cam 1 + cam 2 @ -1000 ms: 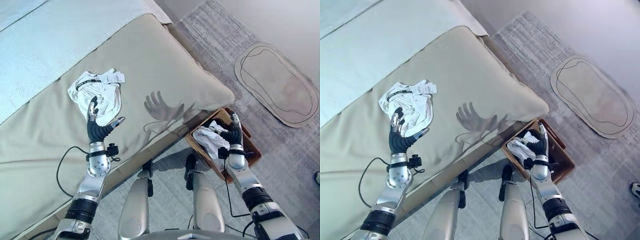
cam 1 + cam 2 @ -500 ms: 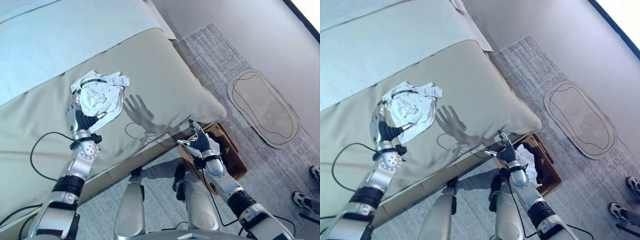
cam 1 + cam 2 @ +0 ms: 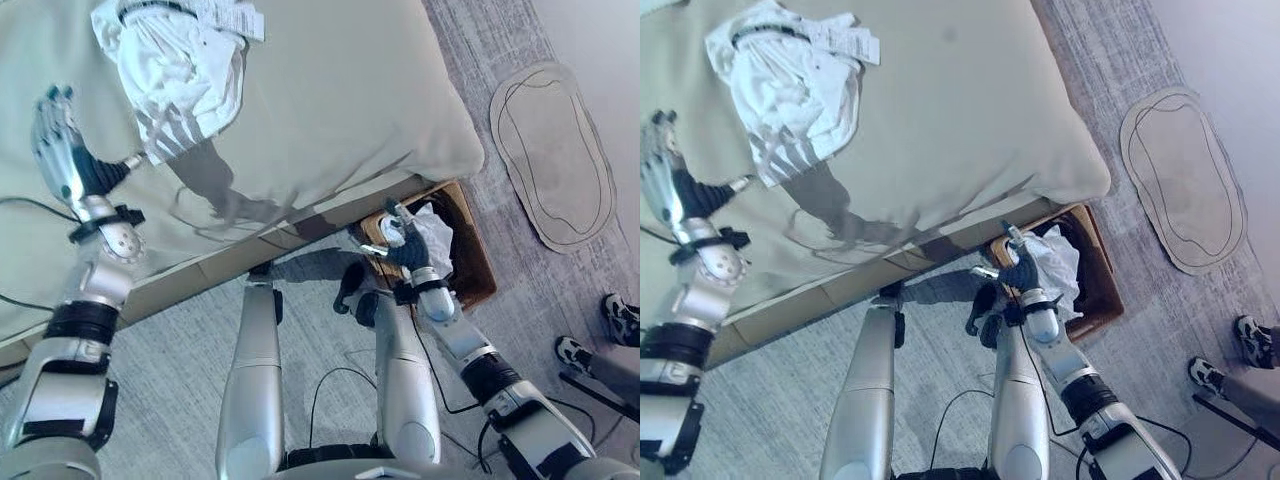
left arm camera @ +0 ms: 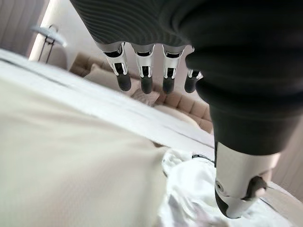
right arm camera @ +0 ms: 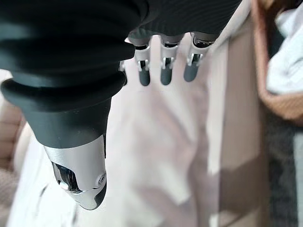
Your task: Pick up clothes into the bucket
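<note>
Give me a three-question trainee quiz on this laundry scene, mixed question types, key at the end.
1. True or false: the left hand is shut on the white garment on the bed.
2. Multiple choice: where is the brown basket?
A. On the bed
B. On the floor by the bed's corner
C. On the oval mat
3. Fill in: the basket already holds a ______ cloth.

Key:
1. False; its fingers are straight and it is beside the garment, apart from it.
2. B
3. white; the right hand is open near the basket's rim.
</note>
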Motion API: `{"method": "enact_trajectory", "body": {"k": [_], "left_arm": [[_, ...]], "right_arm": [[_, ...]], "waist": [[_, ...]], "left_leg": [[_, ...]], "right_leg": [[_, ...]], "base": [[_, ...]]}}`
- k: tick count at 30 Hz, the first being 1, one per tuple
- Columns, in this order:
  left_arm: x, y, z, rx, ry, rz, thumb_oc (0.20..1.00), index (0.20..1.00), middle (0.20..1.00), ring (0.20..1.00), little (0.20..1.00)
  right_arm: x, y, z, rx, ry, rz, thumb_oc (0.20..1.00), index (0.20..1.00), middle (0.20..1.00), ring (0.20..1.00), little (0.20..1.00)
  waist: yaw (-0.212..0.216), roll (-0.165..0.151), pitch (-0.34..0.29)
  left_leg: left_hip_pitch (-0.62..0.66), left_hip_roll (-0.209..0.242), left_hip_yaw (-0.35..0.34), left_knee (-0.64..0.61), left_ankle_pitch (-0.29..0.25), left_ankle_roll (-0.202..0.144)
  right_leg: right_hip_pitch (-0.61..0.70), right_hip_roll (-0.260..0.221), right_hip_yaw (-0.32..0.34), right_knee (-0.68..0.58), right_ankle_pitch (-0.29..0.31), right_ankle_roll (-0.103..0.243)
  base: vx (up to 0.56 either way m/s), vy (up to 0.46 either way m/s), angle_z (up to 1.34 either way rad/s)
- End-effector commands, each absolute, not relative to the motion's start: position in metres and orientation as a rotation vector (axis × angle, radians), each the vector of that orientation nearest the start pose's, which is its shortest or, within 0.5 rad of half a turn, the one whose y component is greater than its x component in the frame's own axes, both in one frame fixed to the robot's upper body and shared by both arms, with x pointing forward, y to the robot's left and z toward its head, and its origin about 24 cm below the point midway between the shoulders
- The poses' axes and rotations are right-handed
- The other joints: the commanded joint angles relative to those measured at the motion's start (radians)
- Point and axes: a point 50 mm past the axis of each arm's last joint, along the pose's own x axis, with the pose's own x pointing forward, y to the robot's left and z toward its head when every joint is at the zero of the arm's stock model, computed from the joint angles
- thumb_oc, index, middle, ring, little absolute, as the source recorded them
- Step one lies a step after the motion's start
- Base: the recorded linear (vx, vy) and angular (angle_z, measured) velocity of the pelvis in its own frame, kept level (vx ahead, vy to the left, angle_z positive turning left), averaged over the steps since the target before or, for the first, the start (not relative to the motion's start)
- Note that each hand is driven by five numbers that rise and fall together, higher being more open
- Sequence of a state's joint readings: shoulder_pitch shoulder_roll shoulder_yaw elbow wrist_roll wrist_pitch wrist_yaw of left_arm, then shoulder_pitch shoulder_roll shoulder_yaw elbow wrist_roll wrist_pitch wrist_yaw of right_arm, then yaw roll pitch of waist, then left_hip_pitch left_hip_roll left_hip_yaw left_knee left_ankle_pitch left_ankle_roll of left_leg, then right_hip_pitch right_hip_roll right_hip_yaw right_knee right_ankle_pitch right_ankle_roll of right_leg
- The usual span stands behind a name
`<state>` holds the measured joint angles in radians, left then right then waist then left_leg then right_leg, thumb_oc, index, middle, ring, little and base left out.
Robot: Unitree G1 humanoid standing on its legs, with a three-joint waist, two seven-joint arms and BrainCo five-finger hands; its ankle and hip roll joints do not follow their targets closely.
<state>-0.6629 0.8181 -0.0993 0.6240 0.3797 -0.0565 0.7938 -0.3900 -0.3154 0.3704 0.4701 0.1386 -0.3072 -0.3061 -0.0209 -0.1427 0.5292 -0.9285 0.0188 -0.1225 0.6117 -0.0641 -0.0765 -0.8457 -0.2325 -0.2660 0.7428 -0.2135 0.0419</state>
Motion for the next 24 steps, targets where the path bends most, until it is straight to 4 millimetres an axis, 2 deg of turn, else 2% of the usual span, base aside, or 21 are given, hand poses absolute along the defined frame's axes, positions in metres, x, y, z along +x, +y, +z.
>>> {"method": "enact_trajectory", "body": {"k": [1, 3, 10, 11, 16, 24], "left_arm": [[0.323, 0.334, 0.247, 1.158, -0.606, 1.000, 1.000, 1.000, 1.000, 1.000, 1.000], [0.322, 0.339, 0.263, 1.208, -0.629, 1.008, 1.000, 1.000, 1.000, 1.000, 1.000], [0.325, 0.335, 0.289, 1.282, -0.684, 1.018, 1.000, 1.000, 1.000, 1.000, 1.000], [0.325, 0.330, 0.299, 1.309, -0.719, 1.016, 1.000, 1.000, 1.000, 1.000, 1.000], [0.329, 0.317, 0.316, 1.359, -0.781, 0.969, 1.000, 1.000, 1.000, 1.000, 1.000], [0.344, 0.314, 0.318, 1.474, -0.681, 0.882, 1.000, 1.000, 1.000, 1.000, 1.000]], "right_arm": [[0.309, -0.143, 0.087, -0.202, -0.351, 0.032, 1.000, 1.000, 1.000, 1.000, 1.000], [0.310, -0.147, 0.093, -0.203, -0.378, 0.023, 1.000, 1.000, 1.000, 1.000, 1.000], [0.309, -0.153, 0.098, -0.213, -0.405, 0.002, 1.000, 1.000, 1.000, 1.000, 1.000], [0.309, -0.154, 0.099, -0.214, -0.412, 0.005, 1.000, 1.000, 1.000, 1.000, 1.000], [0.308, -0.157, 0.103, -0.213, -0.427, 0.009, 1.000, 1.000, 1.000, 1.000, 1.000], [0.312, -0.157, 0.109, -0.229, -0.447, 0.011, 1.000, 1.000, 1.000, 1.000, 1.000]], "waist": [[-0.021, 0.003, -0.023], [-0.032, 0.004, -0.013], [-0.051, 0.010, -0.016], [-0.058, 0.011, -0.019], [-0.075, 0.014, -0.031], [-0.094, 0.013, -0.036]], "left_leg": [[0.000, 0.003, 0.042, 0.116, -0.104, 0.053], [-0.046, 0.002, 0.042, 0.134, -0.106, 0.058], [-0.115, -0.006, 0.047, 0.153, -0.109, 0.067], [-0.131, -0.009, 0.044, 0.155, -0.108, 0.069], [-0.160, -0.015, 0.045, 0.153, -0.107, 0.071], [-0.199, -0.012, 0.055, 0.156, -0.100, 0.074]], "right_leg": [[0.022, -0.019, 0.084, -0.092, 0.122, 0.107], [-0.025, -0.020, 0.090, -0.078, 0.128, 0.112], [-0.104, -0.025, 0.104, -0.059, 0.131, 0.115], [-0.123, -0.029, 0.107, -0.055, 0.133, 0.117], [-0.153, -0.029, 0.112, -0.060, 0.139, 0.118], [-0.198, -0.027, 0.127, -0.063, 0.158, 0.123]], "base": [[-0.03, 0.034, -0.05], [-0.04, 0.059, -0.04], [-0.01, 0.048, -0.05], [0.00, 0.000, 0.00], [0.00, 0.000, 0.00], [-0.01, 0.029, -0.04]]}}
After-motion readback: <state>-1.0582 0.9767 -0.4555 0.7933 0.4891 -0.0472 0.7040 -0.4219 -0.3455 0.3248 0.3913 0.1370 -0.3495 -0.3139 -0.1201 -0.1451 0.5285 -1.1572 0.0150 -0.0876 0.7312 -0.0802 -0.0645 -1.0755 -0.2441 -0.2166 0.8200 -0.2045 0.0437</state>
